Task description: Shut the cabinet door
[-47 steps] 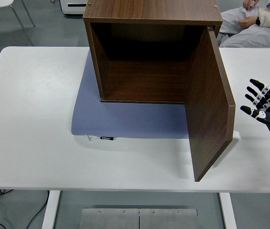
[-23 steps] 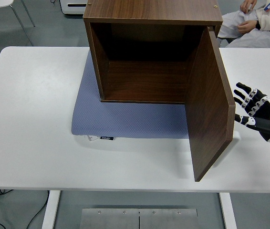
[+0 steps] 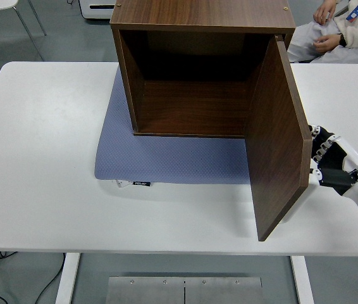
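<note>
Unreadable white-on-black tag [image 3: 142,183] on blue mat [image 3: 166,158] under cabinet [image 3: 198,69]

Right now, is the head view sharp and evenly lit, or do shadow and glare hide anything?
Head view: sharp, soft even light, no glare on the white table; the cabinet interior goes dark toward the back; the open door hides the right hand's fingertips.

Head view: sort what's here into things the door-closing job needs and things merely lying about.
Job:
- cabinet
- cabinet door, swung open
- right hand, at the door's outer face

Lying about:
- blue mat under the cabinet
- table
- seated person beyond the table
</note>
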